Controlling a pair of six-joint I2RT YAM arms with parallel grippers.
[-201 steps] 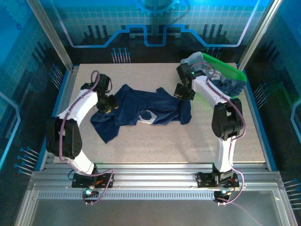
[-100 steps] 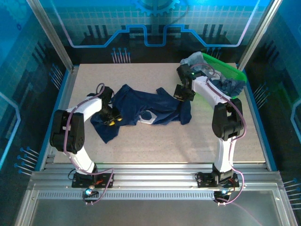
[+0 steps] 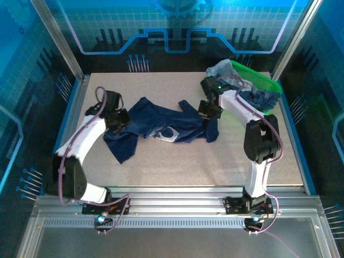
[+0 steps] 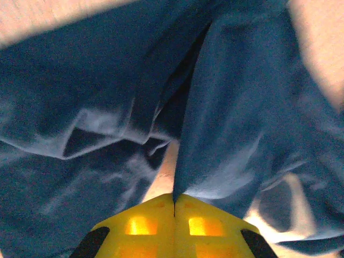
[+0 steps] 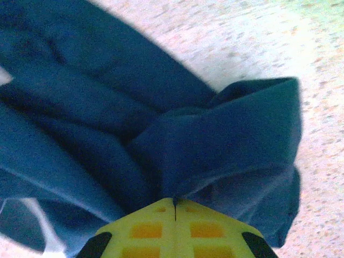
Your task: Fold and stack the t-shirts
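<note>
A crumpled dark navy t-shirt [image 3: 161, 121] with a whitish print [image 3: 167, 133] lies in the middle of the table. My left gripper [image 3: 119, 121] is shut on its left edge; in the left wrist view a fold of navy cloth [image 4: 226, 123] runs straight into the closed yellow fingertips [image 4: 174, 203]. My right gripper [image 3: 208, 109] is shut on the shirt's right part, where bunched cloth [image 5: 226, 145] is pinched between the fingertips [image 5: 175, 204]. More paler grey-blue shirts [image 3: 261, 98] lie in and over the basket.
A bright green plastic basket [image 3: 265, 83] stands at the back right corner, with a pale shirt [image 3: 220, 68] hanging over its left rim. Metal frame posts and blue walls bound the table [image 3: 177, 161]. Bare tabletop lies in front of the shirt.
My left gripper has barely moved but has shut on the shirt's left edge. The right gripper has barely shifted and still holds the right part.
</note>
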